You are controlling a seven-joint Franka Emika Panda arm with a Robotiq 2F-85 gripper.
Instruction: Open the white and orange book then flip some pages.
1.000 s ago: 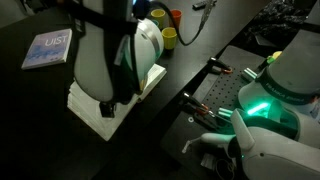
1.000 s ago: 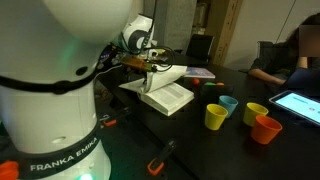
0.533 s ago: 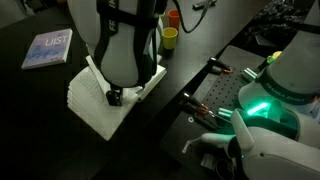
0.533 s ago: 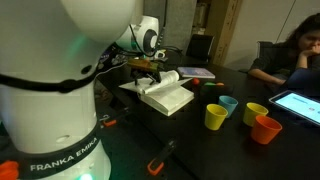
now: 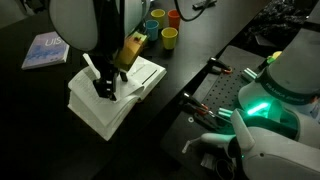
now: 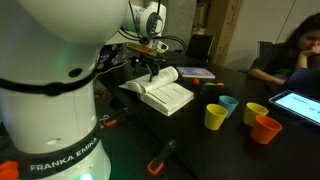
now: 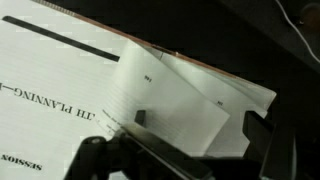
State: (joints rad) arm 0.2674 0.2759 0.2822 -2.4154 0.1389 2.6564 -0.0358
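The white and orange book (image 5: 120,95) lies open on the black table, showing white pages (image 6: 168,94); its orange cover is hidden under them. My gripper (image 5: 103,90) is over the book's left half. It also shows in an exterior view (image 6: 152,72). In the wrist view the gripper (image 7: 197,124) is open. Its two dark fingers stand apart over the pages (image 7: 170,100). One leaf between them is lifted and curls up off the printed page below. I cannot tell whether a finger touches it.
The thin blue-white "UIST" book (image 5: 47,50) lies behind the open book. Several coloured cups stand nearby (image 5: 168,37) (image 6: 216,117). A person (image 6: 300,50) with a tablet (image 6: 295,104) sits at the table's far side. The base (image 5: 270,95) of my arm stands beside the table.
The arm has moved a little, so more of the open book now shows. The gripper has risen over the pages, and a leaf now stands raised between its fingers.
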